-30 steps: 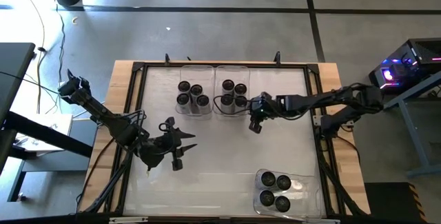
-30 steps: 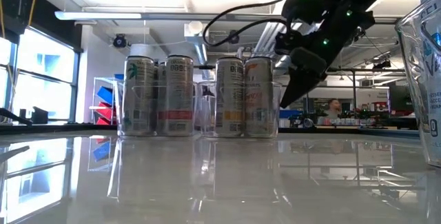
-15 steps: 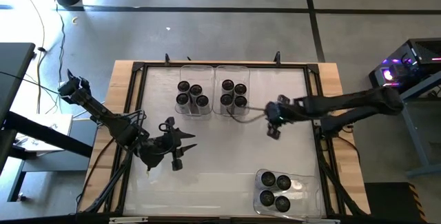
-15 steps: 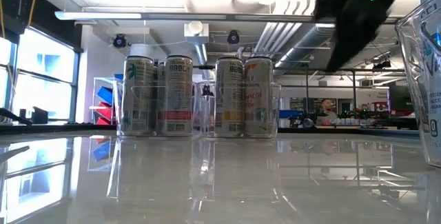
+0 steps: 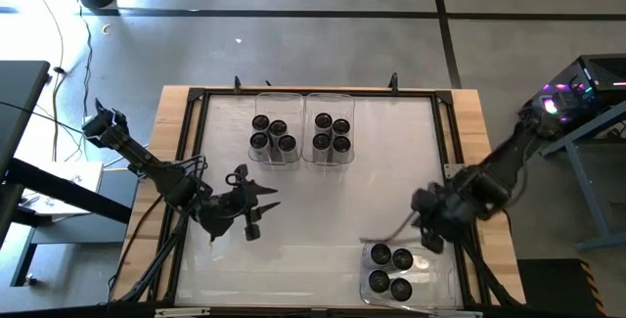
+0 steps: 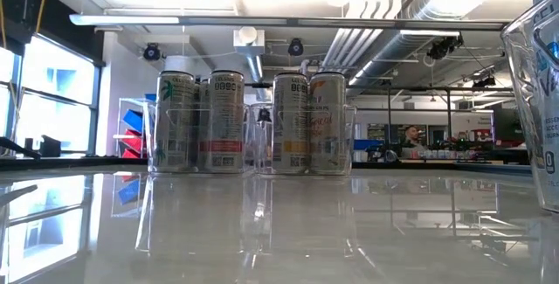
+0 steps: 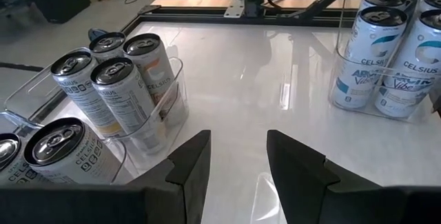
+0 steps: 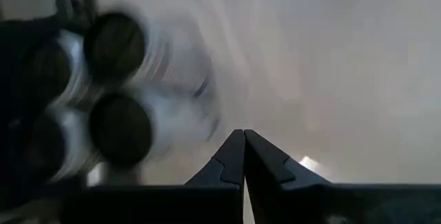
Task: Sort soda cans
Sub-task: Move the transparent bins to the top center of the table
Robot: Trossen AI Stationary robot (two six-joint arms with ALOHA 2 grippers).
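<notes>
Twelve small cylindrical soda cans with dark round tops and silvery-grey sides stand in three groups of four, each group inside its own clear rectangular plastic bin. Two bins sit side by side near the middle of the white table's [image 5: 323,210] far edge: the left far bin [image 5: 274,138] and the right far bin [image 5: 332,135]. The third bin [image 5: 395,273] stands at the near edge, toward the right corner. Every can is upright and packed close against its neighbours, so the bin walls keep each set together; judging by this, the sorting looks finished or nearly so.

The right gripper [image 5: 430,222] hangs just above and beside the near bin, its fingers [image 8: 242,156] pressed together with nothing between them. The right wrist view shows that bin's cans [image 8: 114,100] close by, so I would guess the arm is either leaving the bin or lining up on it.

The left gripper [image 5: 256,212] waits over the table's left half, well apart from all the bins, its fingers [image 7: 189,167] partly apart and holding nothing, pointing across bare tabletop.
</notes>
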